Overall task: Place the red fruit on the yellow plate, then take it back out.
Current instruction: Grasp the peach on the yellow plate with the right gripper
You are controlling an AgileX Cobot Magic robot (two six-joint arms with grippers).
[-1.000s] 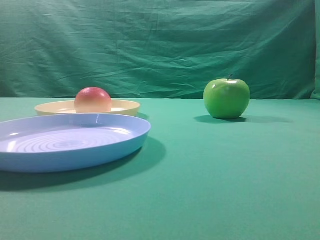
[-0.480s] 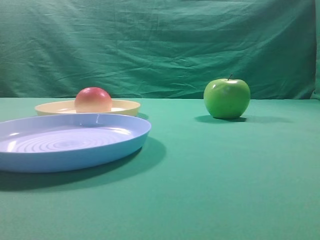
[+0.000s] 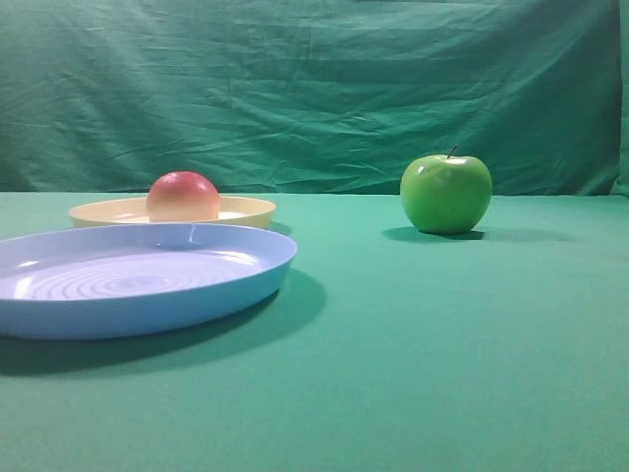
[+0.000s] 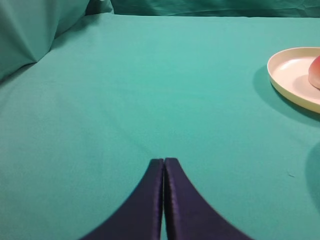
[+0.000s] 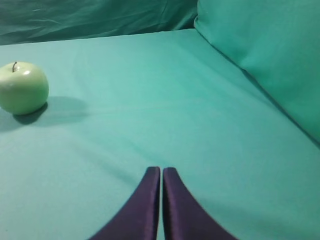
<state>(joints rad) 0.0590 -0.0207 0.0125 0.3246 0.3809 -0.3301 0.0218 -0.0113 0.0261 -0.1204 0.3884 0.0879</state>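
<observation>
Nothing has shifted since the earlier frames: the red fruit sits on the yellow plate, behind the blue plate and well apart from the green apple. Both the left gripper and the right gripper have their fingers pressed together, holding nothing, over bare green cloth

Left gripper, right gripper — jaws closed, empty.
</observation>
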